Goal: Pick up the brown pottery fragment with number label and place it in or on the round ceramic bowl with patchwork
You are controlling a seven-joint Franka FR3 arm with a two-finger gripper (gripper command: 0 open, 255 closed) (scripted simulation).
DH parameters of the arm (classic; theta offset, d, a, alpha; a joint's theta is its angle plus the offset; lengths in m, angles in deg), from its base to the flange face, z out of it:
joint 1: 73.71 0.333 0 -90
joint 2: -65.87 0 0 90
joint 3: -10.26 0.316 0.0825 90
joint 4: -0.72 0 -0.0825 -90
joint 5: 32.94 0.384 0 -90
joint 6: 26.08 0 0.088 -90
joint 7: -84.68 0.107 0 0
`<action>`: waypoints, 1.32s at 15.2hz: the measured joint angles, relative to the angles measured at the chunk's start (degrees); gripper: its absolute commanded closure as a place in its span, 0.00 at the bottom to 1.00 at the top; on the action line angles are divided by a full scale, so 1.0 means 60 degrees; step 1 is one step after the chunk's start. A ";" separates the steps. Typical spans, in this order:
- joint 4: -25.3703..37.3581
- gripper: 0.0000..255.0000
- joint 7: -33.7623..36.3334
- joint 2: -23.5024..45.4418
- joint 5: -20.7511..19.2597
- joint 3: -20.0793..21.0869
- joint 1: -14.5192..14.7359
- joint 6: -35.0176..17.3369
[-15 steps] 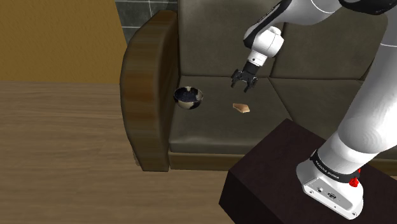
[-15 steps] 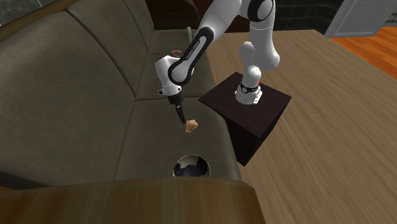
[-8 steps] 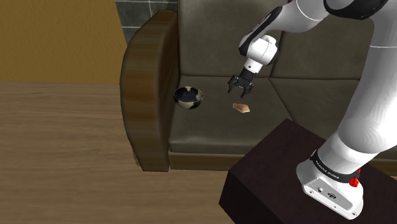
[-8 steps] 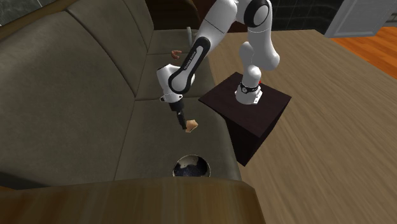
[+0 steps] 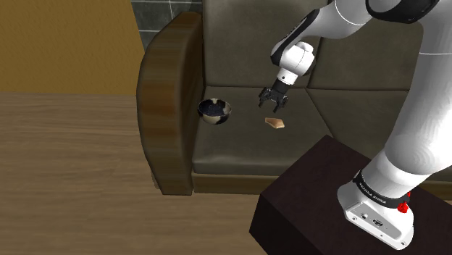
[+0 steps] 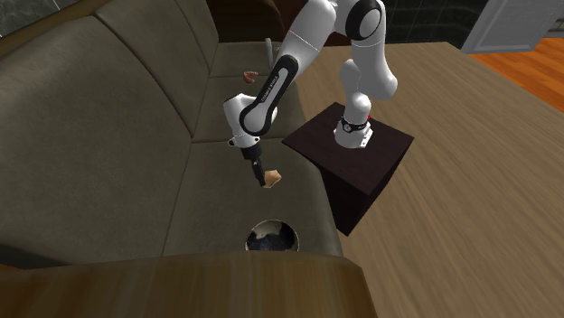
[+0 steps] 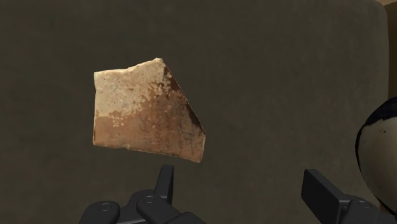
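Wrist view: my end effector (image 7: 240, 179) hangs released and empty above the brown fragment (image 7: 149, 108) lying flat on the sofa seat (image 7: 286, 63); looks thin, stiff, brittle; I'd pinch its opposite edges gently.

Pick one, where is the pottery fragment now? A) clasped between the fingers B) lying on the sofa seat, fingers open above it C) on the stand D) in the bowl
B: the pottery fragment lies bare on the sofa seat, and the fingers stand apart without touching it.
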 measured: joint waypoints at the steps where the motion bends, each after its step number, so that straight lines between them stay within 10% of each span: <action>1: 0.0000 1.00 0.0000 0.0000 0.0000 0.0000 0.0000 0.0000; 9: 0.0000 1.00 0.0000 0.0000 0.0000 0.0000 0.0000 0.0000; 10: 0.0000 0.00 0.0000 0.0000 0.0000 0.0000 0.0000 0.0000; 13: -0.0716 0.00 0.0274 -0.0454 -0.0586 -0.0160 0.0427 -0.0741; 20: -0.3723 0.00 0.3092 -0.1768 -0.4801 -0.1357 0.2590 -0.4233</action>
